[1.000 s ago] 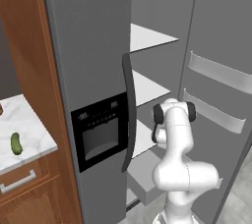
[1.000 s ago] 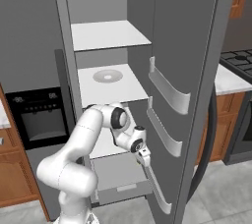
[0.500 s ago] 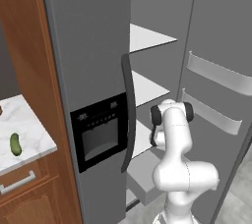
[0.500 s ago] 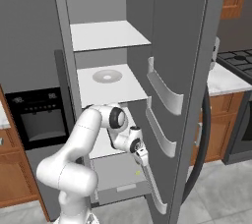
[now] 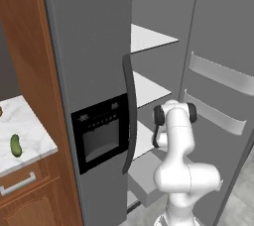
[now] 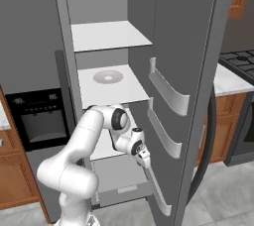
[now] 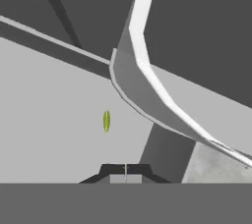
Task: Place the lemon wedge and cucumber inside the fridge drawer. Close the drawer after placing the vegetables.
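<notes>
- From my seat I see the gripper (image 6: pixel 144 160) low in front of the open fridge, just above the fridge drawer (image 6: pixel 119 174); its fingers are pressed together with nothing between them; in the hand view the two dark tips (image 7: pixel 125 171) meet at the bottom of the picture
- The fridge drawer stands pulled out at the bottom of the fridge; in the left base view I catch its grey box (image 5: pixel 149 177) behind the arm
- The lemon wedge (image 7: pixel 106 121) shows in my hand view as a thin yellow-green sliver lying on a flat grey surface, apart from the gripper tips; I read that surface as the drawer floor, but I cannot be sure
- The cucumber (image 5: pixel 16 145) lies on the marble desk (image 5: pixel 30 138) at the left, well apart from the fridge and the arm; it is dark green, lying flat, near the desk's front edge
- The fridge door (image 6: pixel 191 71) stands open at the right, its curved door bins (image 6: pixel 169 93) facing the shelves; a round plate (image 6: pixel 108 77) rests on the middle shelf (image 6: pixel 124 88)
</notes>
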